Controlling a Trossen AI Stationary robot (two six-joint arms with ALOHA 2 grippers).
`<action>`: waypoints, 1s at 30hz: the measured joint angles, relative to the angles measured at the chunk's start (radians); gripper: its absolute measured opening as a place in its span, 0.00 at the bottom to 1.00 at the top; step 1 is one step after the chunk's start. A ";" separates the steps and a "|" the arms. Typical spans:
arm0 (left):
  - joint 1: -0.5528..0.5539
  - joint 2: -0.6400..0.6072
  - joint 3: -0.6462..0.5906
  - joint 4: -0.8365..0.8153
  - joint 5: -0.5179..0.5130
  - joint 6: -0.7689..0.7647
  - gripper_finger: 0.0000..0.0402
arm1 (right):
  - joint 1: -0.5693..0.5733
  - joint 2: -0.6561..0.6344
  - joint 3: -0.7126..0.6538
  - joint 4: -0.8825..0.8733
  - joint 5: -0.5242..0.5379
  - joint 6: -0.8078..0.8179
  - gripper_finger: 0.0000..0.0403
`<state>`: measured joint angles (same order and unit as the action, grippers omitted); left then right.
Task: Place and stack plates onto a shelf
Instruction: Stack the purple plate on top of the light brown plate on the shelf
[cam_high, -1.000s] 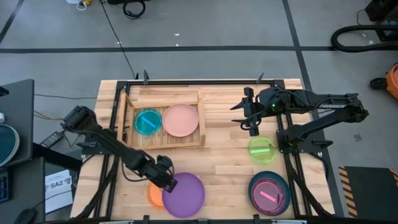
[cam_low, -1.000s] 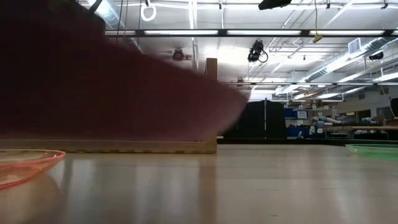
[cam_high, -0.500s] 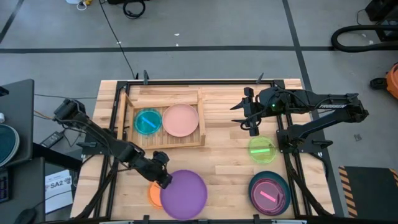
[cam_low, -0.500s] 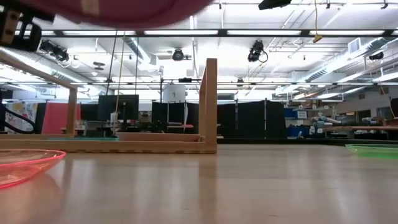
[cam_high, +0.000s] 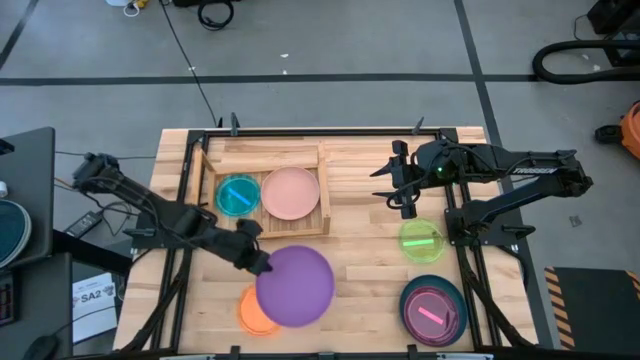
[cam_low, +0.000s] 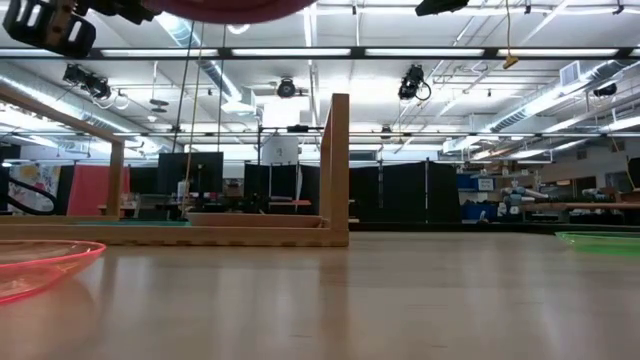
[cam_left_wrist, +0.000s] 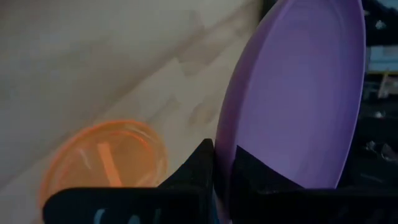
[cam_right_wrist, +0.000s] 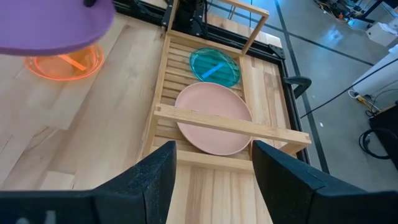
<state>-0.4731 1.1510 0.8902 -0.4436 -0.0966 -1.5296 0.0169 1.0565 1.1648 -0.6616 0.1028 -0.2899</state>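
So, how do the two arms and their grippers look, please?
Both arms are dark, nearly black, made of slim jointed segments. The left gripper has two flat black fingers, broad at the base. The right gripper has wide black fingers with squared edges, and a small green light glows on that arm near the wrist. Some pale markings but no sleeves are visible.

One camera looks straight down, one level along the counter (cam_high: 370, 250); the wrist cameras sit close (both show the orange plate (cam_right_wrist: 64, 62)).
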 joint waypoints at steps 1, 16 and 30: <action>0.010 -0.016 0.000 -0.021 0.000 0.005 0.07 | 0.000 0.000 0.000 0.000 0.000 0.000 0.53; 0.286 -0.164 0.000 -0.315 -0.005 0.089 0.07 | 0.000 0.000 0.000 0.000 0.000 0.000 0.53; 0.680 -0.164 0.001 -0.364 0.043 0.361 0.07 | 0.000 0.000 0.000 0.000 0.000 0.000 0.53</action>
<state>0.2066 0.9867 0.8909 -0.8071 -0.0538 -1.1684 0.0166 1.0565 1.1648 -0.6617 0.1028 -0.2901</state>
